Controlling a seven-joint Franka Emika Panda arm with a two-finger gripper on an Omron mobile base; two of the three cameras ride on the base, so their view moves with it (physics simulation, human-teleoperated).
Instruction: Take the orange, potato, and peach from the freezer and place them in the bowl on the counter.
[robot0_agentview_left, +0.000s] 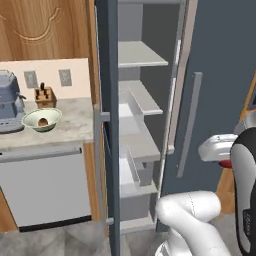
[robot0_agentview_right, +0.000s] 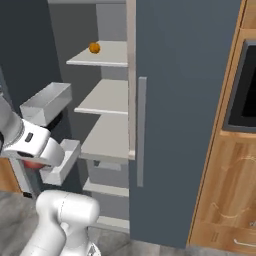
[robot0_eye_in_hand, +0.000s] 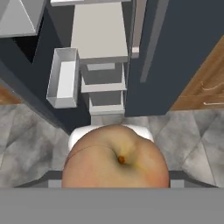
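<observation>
Freezer (robot0_agentview_right: 185, 100): stood open, a tall dark grey-blue cabinet with light grey shelves inside and white bins on its door, next to wooden cupboards.
Counter (robot0_agentview_left: 75, 122): ran to the left of the freezer in the left base view, pale and speckled, with a coffee machine (robot0_agentview_left: 10, 102) and a knife block (robot0_agentview_left: 45, 96) at its back.
Bowl (robot0_agentview_left: 42, 119): sat on the counter just in front of the knife block, wide and pale green-white.
Potato (robot0_agentview_left: 43, 121): lay inside the bowl, a small dull brown lump.
Door bin (robot0_eye_in_hand: 64, 78): hung white on the open door, seen above and left of the peach in the hand view.
Peach (robot0_eye_in_hand: 116, 159): sat right against the hand camera, pink to pale with its stem dimple showing, held out in front of the freezer above the grey floor.
Gripper (robot0_agentview_right: 34, 162): was closed on the peach, a red patch of fruit showing under the white hand in the right base view.
Orange (robot0_agentview_right: 94, 48): rested on the upper freezer shelf, near its left front edge, well apart from the hand.
</observation>
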